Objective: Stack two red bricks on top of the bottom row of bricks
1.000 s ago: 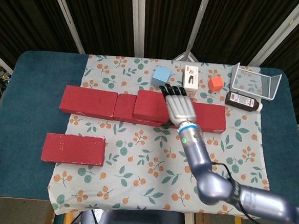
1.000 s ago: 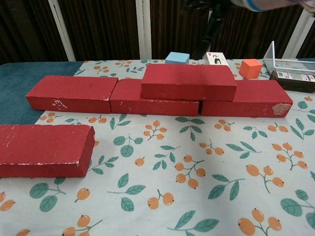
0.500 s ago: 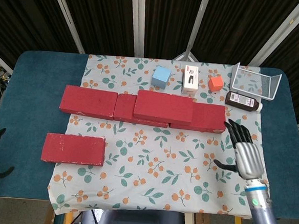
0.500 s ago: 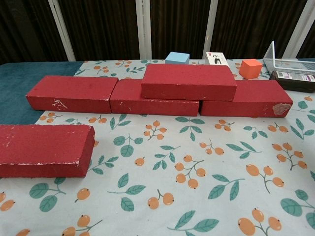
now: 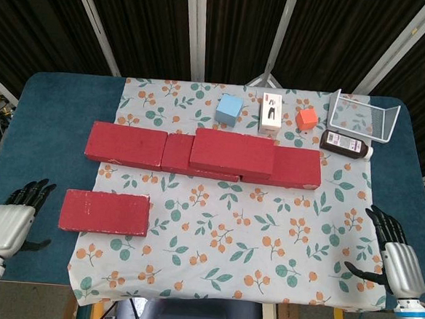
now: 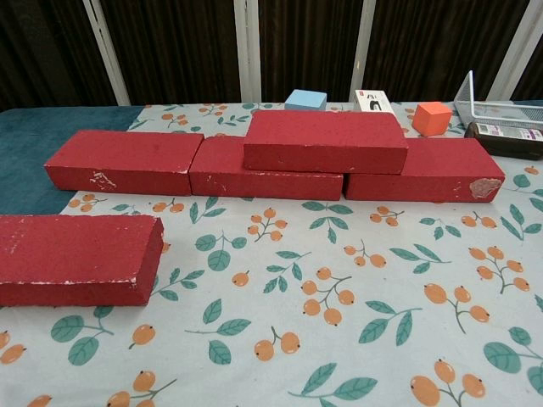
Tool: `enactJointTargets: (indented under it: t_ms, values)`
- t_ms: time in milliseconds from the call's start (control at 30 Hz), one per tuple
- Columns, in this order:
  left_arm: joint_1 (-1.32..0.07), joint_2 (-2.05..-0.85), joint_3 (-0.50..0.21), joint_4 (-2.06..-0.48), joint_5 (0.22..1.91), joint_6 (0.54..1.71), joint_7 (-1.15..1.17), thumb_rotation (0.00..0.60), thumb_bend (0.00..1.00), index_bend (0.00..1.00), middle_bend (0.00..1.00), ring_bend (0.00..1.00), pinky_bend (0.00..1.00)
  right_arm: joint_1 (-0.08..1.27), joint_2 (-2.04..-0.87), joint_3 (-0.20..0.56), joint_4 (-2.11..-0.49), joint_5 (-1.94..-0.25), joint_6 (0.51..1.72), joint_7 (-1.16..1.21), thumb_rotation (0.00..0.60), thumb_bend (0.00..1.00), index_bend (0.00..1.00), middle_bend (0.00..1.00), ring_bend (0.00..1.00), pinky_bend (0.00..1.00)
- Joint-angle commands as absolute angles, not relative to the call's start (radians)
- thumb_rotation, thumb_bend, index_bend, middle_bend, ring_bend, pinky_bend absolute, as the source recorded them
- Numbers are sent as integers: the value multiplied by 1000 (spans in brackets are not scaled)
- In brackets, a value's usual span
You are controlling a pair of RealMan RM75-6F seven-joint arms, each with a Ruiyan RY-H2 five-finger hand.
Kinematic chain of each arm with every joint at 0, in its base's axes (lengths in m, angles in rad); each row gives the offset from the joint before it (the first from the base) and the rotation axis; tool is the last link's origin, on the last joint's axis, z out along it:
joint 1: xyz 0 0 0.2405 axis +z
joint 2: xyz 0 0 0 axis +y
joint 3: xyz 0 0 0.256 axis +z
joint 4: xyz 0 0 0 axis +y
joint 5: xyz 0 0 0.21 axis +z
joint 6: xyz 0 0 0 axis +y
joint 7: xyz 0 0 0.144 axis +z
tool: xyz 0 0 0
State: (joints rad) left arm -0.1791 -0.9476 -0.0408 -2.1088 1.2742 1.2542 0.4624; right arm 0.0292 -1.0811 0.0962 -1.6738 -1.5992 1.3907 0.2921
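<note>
Three red bricks form the bottom row (image 5: 126,145) (image 6: 119,161) across the floral cloth. One red brick (image 5: 232,151) (image 6: 324,141) lies stacked on top, over the seam between the middle and right bricks. A loose red brick (image 5: 104,212) (image 6: 76,259) lies flat at the front left. My left hand (image 5: 10,222) hovers open at the table's front left edge, just left of the loose brick. At the front right edge my right hand (image 5: 395,256) is open and holds nothing. Neither hand shows in the chest view.
Behind the row stand a light blue cube (image 5: 230,109), a small white box (image 5: 271,112) and an orange cube (image 5: 306,119). A dark bottle (image 5: 346,145) lies at the back right beside a clear tray (image 5: 363,116). The floral cloth (image 5: 229,234) covers the blue table (image 5: 47,119).
My right hand left the stacked brick and drew back to the front right edge. My left hand has come up into view beside the loose brick. The bricks have not moved.
</note>
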Motion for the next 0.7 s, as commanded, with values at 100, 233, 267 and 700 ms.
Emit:
enactJointTargets:
  t_ms: [100,233,267,700]
  values:
    - [-303,-952,-81,-2155,1113,1142,601,600,0,0,0,0,115,45,-1061,81,-1680,-1574,1358,300,600,130,0,0,0,0]
    - [-368,-970,-91,-2157,1009,1094,656,600,0,0,0,0,74,51,-1052,76,-1690,-1560,1353,303,600,129,0,0,0,0]
    - [-386,-977,-92,-2154,983,1086,675,600,0,0,0,0,56,51,-1049,74,-1691,-1558,1352,307,600,130,0,0,0,0]
    - [-564,-1117,-78,-2071,753,1056,813,600,0,0,0,0,29,59,-1031,55,-1715,-1526,1347,297,600,129,0,0,0,0]
